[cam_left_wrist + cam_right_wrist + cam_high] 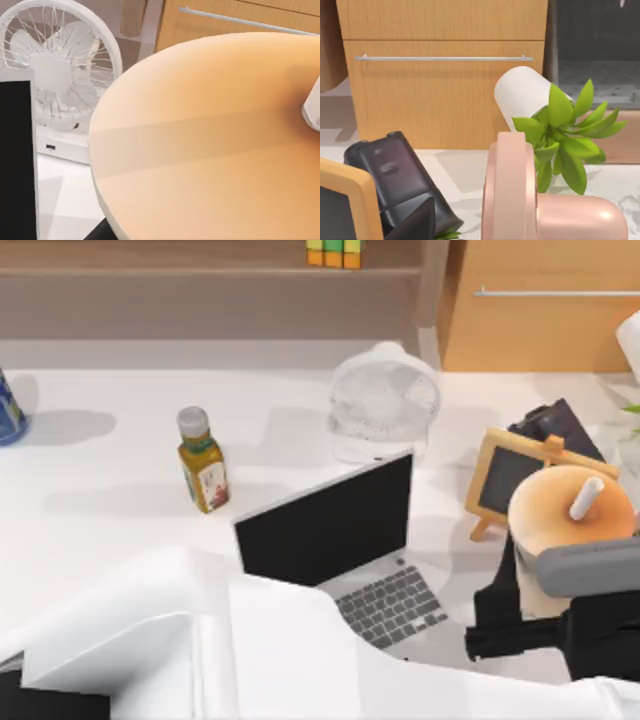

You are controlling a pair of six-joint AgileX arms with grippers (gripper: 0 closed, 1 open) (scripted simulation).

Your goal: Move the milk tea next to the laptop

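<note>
Milk tea [560,515] sits upright at the desk's [110,480] right side, just right of the laptop [330,530], chalkboard [505,480] behind it. Your left pincer [540,625] is closed around its body, so a short lateral shift toward the laptop remains.

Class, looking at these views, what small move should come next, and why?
Probably carry the milk tea slightly left and lower it beside the laptop, by its keyboard: the left hand is at the cup, which overlaps the chalkboard, right of the laptop.
</note>
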